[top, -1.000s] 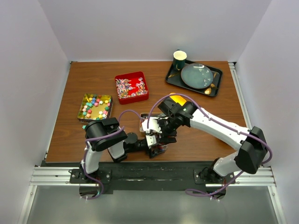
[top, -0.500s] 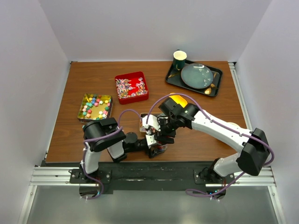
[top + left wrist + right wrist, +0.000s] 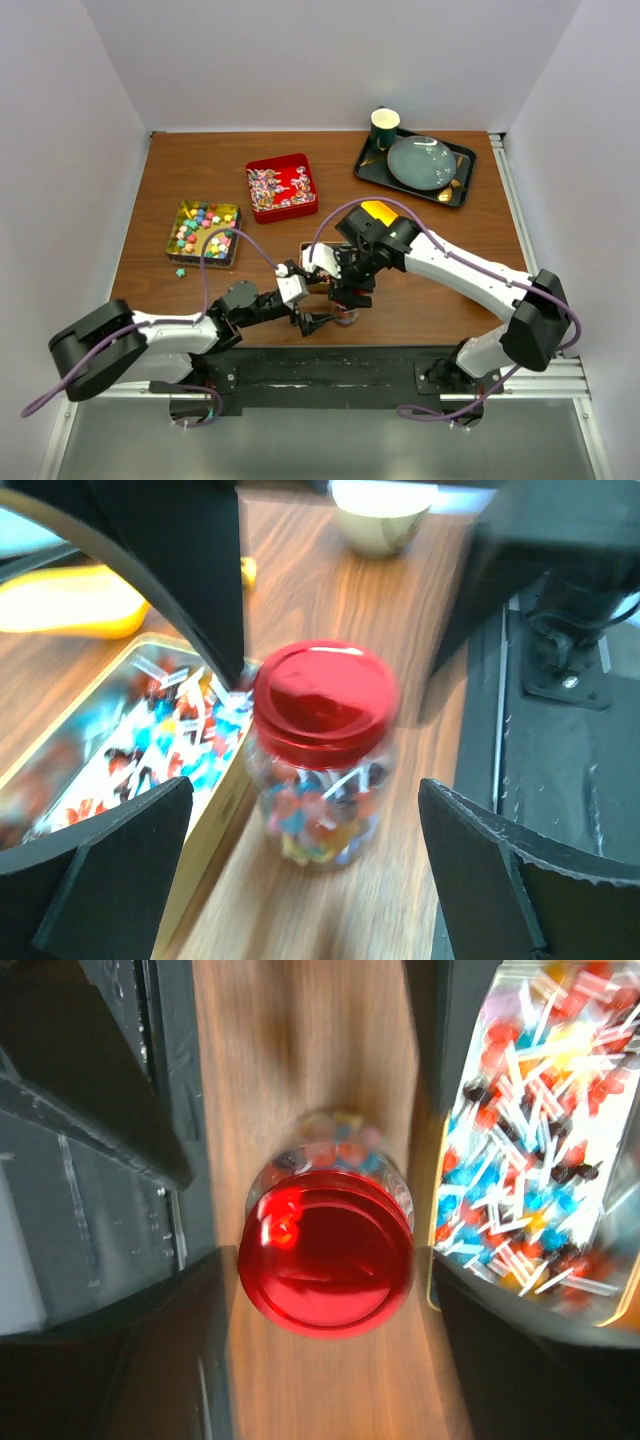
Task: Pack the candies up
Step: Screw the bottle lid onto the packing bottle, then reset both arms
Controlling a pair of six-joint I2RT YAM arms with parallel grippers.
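Jar (image 3: 320, 790): candies (image 3: 315, 825) inside, lid (image 3: 322, 702) on, surface's (image 3: 300, 570) near edge.
Left pincer (image 3: 305, 815): wide open, flanking jar.
Right pincer (image 3: 330, 1260): open above lid, empty.

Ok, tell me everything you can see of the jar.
The jar is small and clear, glass or plastic by its look, and packed with multicoloured candies. A shiny red lid sits on it. It stands upright on the wooden table, right beside the gold tin of more candies. The left tool is open around it without touching. The right tool straddles the lid from above, and the blur hides whether it touches.
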